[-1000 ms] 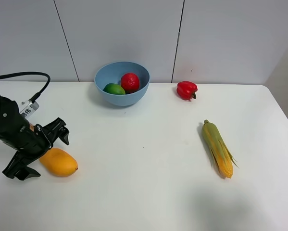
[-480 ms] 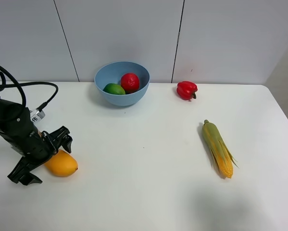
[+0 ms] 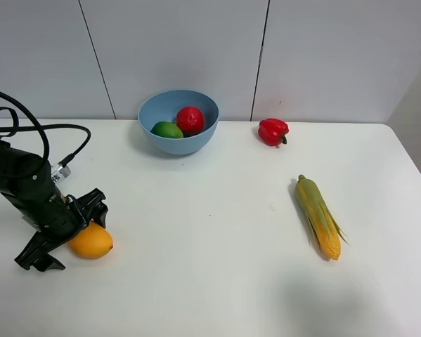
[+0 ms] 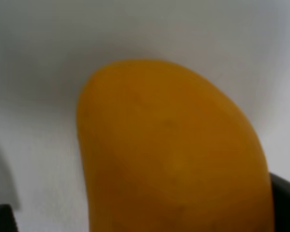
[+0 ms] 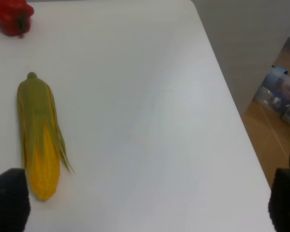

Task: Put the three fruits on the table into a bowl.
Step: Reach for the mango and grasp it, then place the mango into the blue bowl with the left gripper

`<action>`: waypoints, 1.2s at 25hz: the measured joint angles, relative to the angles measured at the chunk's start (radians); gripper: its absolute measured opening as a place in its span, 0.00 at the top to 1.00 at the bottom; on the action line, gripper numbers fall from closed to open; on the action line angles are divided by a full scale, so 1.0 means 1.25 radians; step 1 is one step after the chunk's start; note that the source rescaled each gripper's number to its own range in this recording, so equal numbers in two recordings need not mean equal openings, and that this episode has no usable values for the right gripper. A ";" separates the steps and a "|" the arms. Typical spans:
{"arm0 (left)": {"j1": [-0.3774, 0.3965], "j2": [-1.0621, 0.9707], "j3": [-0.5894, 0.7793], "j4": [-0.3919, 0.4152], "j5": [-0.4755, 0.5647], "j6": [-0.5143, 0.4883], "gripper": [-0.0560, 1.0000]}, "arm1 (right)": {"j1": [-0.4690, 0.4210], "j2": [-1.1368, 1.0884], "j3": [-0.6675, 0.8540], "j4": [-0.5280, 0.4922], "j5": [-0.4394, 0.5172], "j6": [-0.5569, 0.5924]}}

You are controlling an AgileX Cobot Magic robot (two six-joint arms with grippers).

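The orange-yellow mango (image 3: 93, 241) lies on the white table (image 3: 210, 232) at the front left. My left gripper (image 3: 68, 232) is open and straddles it, one finger on each side; the mango (image 4: 169, 154) fills the left wrist view with the fingertips (image 4: 286, 203) at the corners. The lime (image 3: 167, 130) and the red pomegranate (image 3: 190, 120) lie inside the light blue bowl (image 3: 196, 144) at the back. My right gripper (image 5: 145, 212) is open and empty, seen only in the right wrist view, above the table's right part.
A red bell pepper (image 3: 273, 131) sits to the right of the bowl and shows in the right wrist view (image 5: 11, 17). A corn cob (image 3: 318, 217) lies at the right, also in the right wrist view (image 5: 37, 135). The table's right edge (image 5: 232, 121) drops to the floor.
My left gripper has moved a little to the right and lower, closing in over the mango so that its fingers now straddle it. Nothing else has moved.
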 joint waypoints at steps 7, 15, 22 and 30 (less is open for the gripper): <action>0.000 -0.005 0.000 -0.020 0.033 0.006 0.87 | 0.000 0.000 0.000 0.000 0.000 0.000; -0.015 -0.133 -0.001 0.022 0.034 0.312 0.87 | 0.000 0.000 0.000 0.000 0.000 0.000; -0.037 -0.220 -0.133 0.060 0.090 0.900 0.87 | 0.000 0.000 0.000 0.000 0.000 0.000; -0.037 -0.091 -0.410 0.062 -0.053 1.150 0.87 | 0.000 0.000 0.000 0.000 0.000 0.000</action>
